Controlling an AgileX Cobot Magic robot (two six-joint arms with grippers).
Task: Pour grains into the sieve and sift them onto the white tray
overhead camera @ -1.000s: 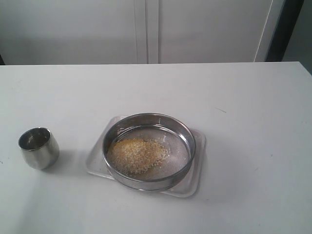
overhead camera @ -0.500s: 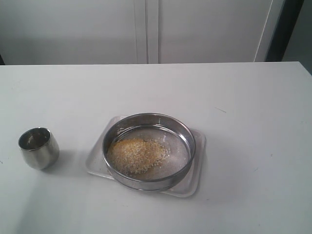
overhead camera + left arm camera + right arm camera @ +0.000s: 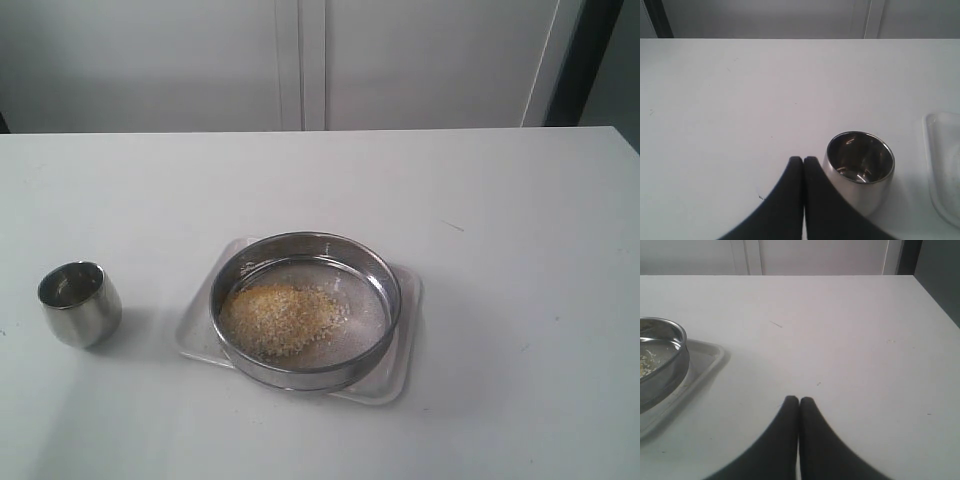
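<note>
The sieve [image 3: 372, 268] sits on the white tray [image 3: 405, 345] near the table's middle. A heap of yellow and pale grains [image 3: 278, 318] lies on its mesh, toward the left side. In the right wrist view the sieve [image 3: 675, 347] and the white tray [image 3: 705, 357] show at one edge, with a few grains [image 3: 646, 365] inside. My right gripper [image 3: 799, 400] is shut and empty, off to the side of the tray. My left gripper [image 3: 803, 160] is shut and empty, beside the steel cup [image 3: 862, 175]. Neither gripper appears in the exterior view.
The small rounded steel cup [image 3: 80, 303] stands upright and empty on the white table [image 3: 500, 200], left of the tray. A tray corner [image 3: 942, 165] shows in the left wrist view. A pale wall with cabinet doors [image 3: 300, 60] runs behind the table.
</note>
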